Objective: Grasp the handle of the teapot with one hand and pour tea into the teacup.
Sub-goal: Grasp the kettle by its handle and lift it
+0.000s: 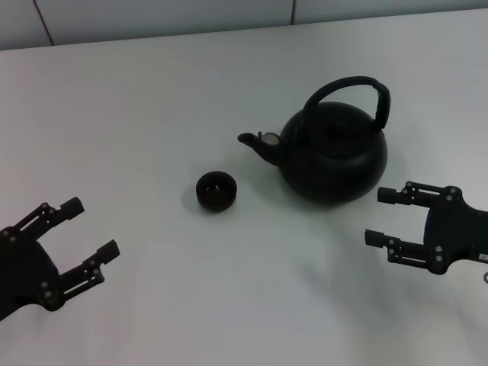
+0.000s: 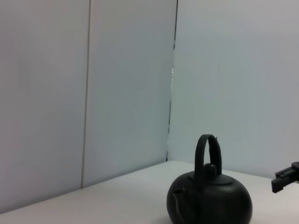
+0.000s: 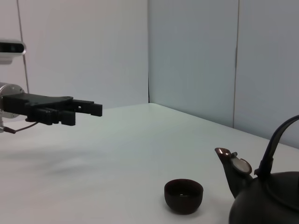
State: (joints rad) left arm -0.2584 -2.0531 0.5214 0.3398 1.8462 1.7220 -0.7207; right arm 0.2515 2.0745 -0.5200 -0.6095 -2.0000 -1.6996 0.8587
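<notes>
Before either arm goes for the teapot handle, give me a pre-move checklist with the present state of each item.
1. Right gripper open, beside the teapot, apart from it: ok.
2. Handle upright over the lid, nothing on it: ok.
3. Teapot upright on the table, spout toward the teacup: ok.
4. Teacup upright, standing apart from the spout: ok.
5. Left gripper open, well away from cup and pot: ok.
6. Tea level in the teapot: cannot tell, lid is on.
</notes>
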